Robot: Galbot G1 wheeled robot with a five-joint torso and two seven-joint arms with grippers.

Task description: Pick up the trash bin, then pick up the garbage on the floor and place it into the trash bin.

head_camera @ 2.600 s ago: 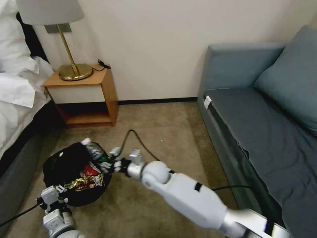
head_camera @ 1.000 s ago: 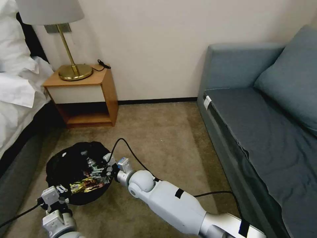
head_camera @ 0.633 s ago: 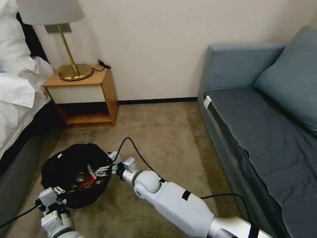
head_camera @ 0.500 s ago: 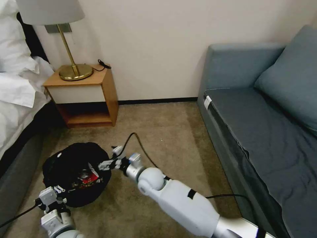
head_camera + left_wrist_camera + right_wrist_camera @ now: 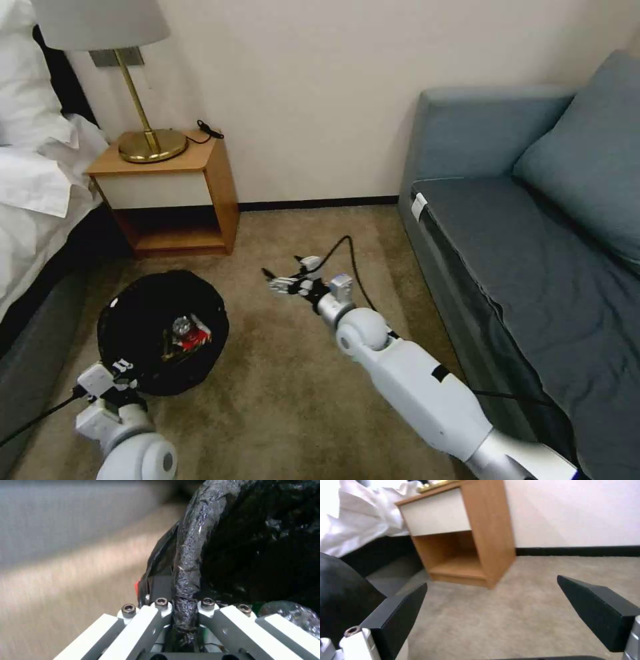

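While the head view looks down on the beige carpet (image 5: 313, 400), the round trash bin lined with crinkly black plastic (image 5: 143, 327) sits at the lower left, between the grey bed base and the middle of the floor, in front of the wooden nightstand (image 5: 200, 193). Garbage lies inside it: a red-and-white flat packet (image 5: 193, 335) beside a small crumpled shiny piece. The left end effector (image 5: 119, 381) is at the near rim of the bin, touching the black liner. The right end effector (image 5: 290, 280) hangs above bare carpet, apart from the bin and to its right, with its fingers spread and nothing between them. A black cable loops up from its wrist. A blue-grey sofa (image 5: 533, 253) stands along the right side, and a brass lamp (image 5: 143, 133) stands on the nightstand.

From the left wrist view, the left end effector (image 5: 185, 620) is closed on the rim of the trash bin (image 5: 190, 550); the rolled black liner runs straight down between the two white fingers (image 5: 140, 627). A crinkled clear item shows at the inner edge of the bin.

From the right wrist view, the right end effector (image 5: 493, 610) is wide open, its two black pads (image 5: 600, 610) well apart with only carpet (image 5: 506, 620) between them. The black side of the bin (image 5: 343, 597) shows at one edge, and the nightstand (image 5: 470, 535) stands beyond against the white wall.
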